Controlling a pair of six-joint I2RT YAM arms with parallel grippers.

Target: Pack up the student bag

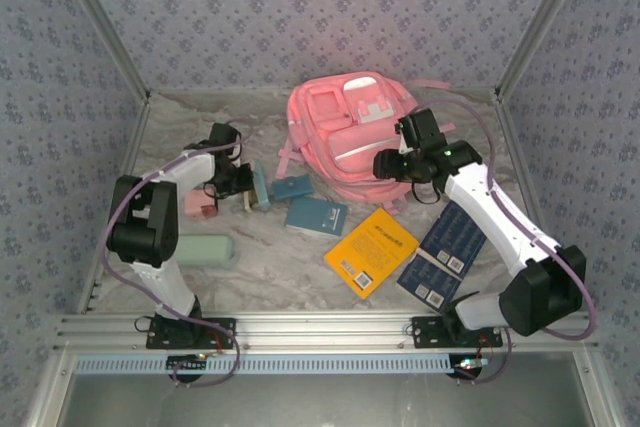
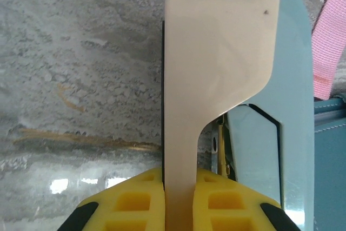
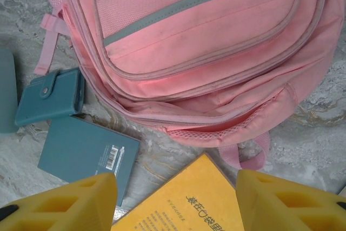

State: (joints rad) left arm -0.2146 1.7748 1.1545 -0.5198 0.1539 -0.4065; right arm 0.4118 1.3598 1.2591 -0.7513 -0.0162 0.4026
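The student bag (image 1: 345,132) is a large pink backpack lying flat at the back middle of the table, front pockets up. In the right wrist view the bag (image 3: 205,52) fills the top, its zips closed. My right gripper (image 1: 400,169) hangs open over the bag's near edge, yellow fingers (image 3: 59,204) wide apart with nothing between them. My left gripper (image 1: 247,190) is left of the bag. It is shut on a flat cream piece (image 2: 216,52) that is riveted to a pale blue piece (image 2: 294,106).
A teal wallet (image 1: 293,187), a teal notebook (image 1: 316,215) and a yellow book (image 1: 371,250) lie in front of the bag. Two dark blue books (image 1: 452,232) sit at the right. A pink box (image 1: 200,204) and a mint case (image 1: 205,250) lie at the left.
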